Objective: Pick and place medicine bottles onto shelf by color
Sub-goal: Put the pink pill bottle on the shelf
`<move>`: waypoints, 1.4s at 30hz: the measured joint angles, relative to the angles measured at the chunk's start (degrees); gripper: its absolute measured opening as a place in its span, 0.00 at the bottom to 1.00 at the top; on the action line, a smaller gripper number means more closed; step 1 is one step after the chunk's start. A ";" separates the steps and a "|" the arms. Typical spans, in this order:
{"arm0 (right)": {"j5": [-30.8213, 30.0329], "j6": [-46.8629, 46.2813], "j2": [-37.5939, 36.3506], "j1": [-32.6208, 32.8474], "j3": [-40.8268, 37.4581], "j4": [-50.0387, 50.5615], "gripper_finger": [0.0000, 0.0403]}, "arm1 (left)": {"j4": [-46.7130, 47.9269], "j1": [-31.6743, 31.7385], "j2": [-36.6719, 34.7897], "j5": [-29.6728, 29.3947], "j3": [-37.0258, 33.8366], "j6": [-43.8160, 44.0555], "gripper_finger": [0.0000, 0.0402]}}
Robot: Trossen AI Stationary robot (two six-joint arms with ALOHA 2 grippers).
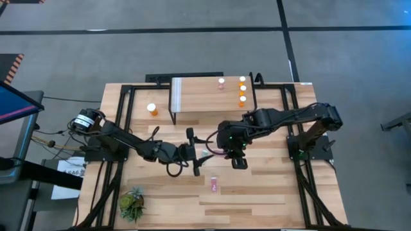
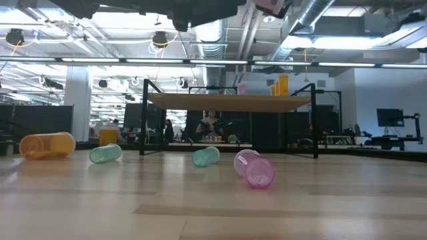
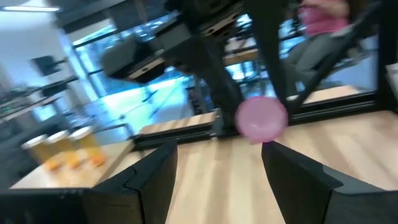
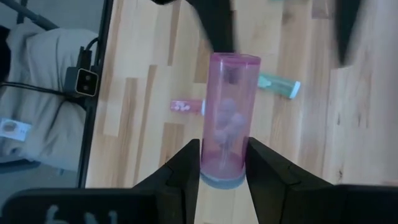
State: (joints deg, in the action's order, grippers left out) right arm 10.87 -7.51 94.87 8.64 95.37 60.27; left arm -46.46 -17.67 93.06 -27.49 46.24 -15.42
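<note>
Between my right jaws (image 4: 222,163): pink bottle (image 4: 227,118), clamped near its cap
Left jaws (image 3: 214,177): open, empty
Risk: bottle pivots loose, grip low

My right pincer (image 4: 222,163) black, pinching see-through pink bottle (image 4: 227,112). Teal bottle (image 4: 279,85) on pale wood table (image 4: 143,106). Orange bottles (image 1: 242,91) on shelf (image 1: 205,96).

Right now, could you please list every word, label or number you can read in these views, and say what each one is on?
No text can be read in any view.
Paper left of the table: print too small to read.
Tag on the grey cover: too blurred to read.
Pink bottle in the right gripper jaws: no label visible.
Orange bottles on the shelf: no labels legible.
</note>
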 joint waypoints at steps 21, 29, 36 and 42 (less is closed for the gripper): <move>-0.22 -0.10 0.04 -0.11 -0.07 -0.94 0.33 | -4.32 1.66 0.00 10.73 0.00 1.79 0.56; -0.24 -0.16 0.04 -0.11 -0.07 -0.98 0.33 | -3.18 1.78 -0.02 10.74 0.02 2.67 0.41; -0.28 -0.06 0.04 -0.09 -0.09 -0.98 0.33 | -3.17 1.78 -0.02 10.74 0.02 2.80 0.26; -0.40 -0.08 0.04 -0.15 -0.09 -0.98 0.36 | -3.17 1.77 -0.02 10.72 0.02 3.64 0.20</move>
State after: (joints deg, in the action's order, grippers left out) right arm 10.47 -7.59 94.91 8.49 95.29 59.29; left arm -49.63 -15.90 93.03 -16.77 46.26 -11.78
